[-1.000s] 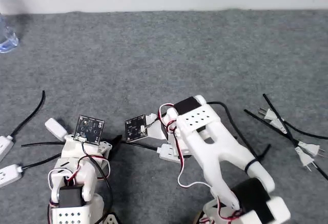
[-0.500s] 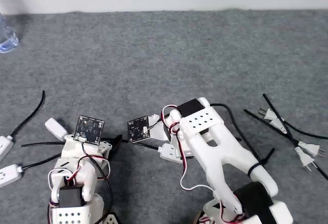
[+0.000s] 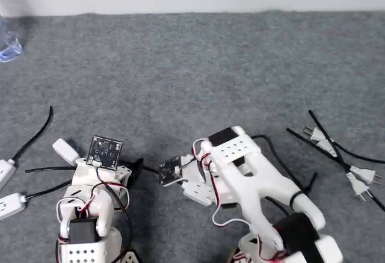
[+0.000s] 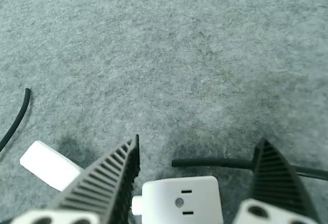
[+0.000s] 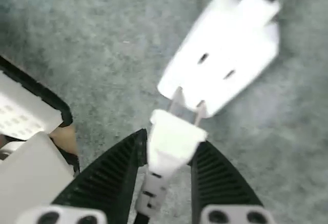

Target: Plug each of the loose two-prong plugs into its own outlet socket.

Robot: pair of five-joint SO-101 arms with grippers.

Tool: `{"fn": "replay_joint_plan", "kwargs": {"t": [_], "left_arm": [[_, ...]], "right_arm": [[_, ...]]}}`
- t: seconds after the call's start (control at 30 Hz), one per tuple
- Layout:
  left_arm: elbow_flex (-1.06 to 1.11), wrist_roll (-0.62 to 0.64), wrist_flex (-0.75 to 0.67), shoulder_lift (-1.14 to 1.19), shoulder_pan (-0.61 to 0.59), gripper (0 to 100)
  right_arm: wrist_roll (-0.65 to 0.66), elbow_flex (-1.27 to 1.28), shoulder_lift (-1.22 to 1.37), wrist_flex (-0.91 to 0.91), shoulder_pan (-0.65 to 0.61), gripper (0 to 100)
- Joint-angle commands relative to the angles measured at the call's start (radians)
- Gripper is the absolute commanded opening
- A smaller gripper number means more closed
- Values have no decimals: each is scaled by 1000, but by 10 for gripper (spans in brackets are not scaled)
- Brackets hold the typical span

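**Getting the prongs onto the slots**

My right hand [image 5: 169, 141] is clamped on a two-prong plug [image 5: 173, 129]. Its prongs touch the face of the white outlet socket [image 5: 220, 55] close to one edge, short of the two slots as far as I can tell. To do this well, I judge I should slide the plug across the face until both prongs sit over the slots, then square it so neither prong leads. After that I push straight in, not at a slant. The socket lies loose on the grey tabletop [image 3: 198, 64] and could skid away under a crooked shove.

As for what holds what, that socket's slots are empty. My left hand [image 4: 200, 142], well to the left of it, has its fingers spread apart around a second socket [image 4: 179, 203], whose slots are also bare. Four more loose plugs [image 3: 319, 138] lie well off to the right of the first socket, with their cords trailing — each needs a socket of its own.
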Motion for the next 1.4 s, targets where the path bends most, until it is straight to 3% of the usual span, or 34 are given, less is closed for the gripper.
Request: {"fn": "replay_joint_plan", "kwargs": {"t": [0.0,0.23,0.4,0.57,1.1,1.37], "left_arm": [[-10,-8,3,-2,2,332],[-10,-8,3,-2,2,332],[-10,-8,3,-2,2,332],[-10,-8,3,-2,2,332],[-10,-8,3,-2,2,332],[-10,-8,3,-2,2,332]], "right_arm": [[-8,-6,-21,13,-12,94],[-15,-28,-30,15,-28,91],[-101,-84,-24,44,-99,96],[-157,-110,-27,81,-145,161],[-198,-250,-25,214,-147,161],[-199,-249,-21,194,-148,50]]}}
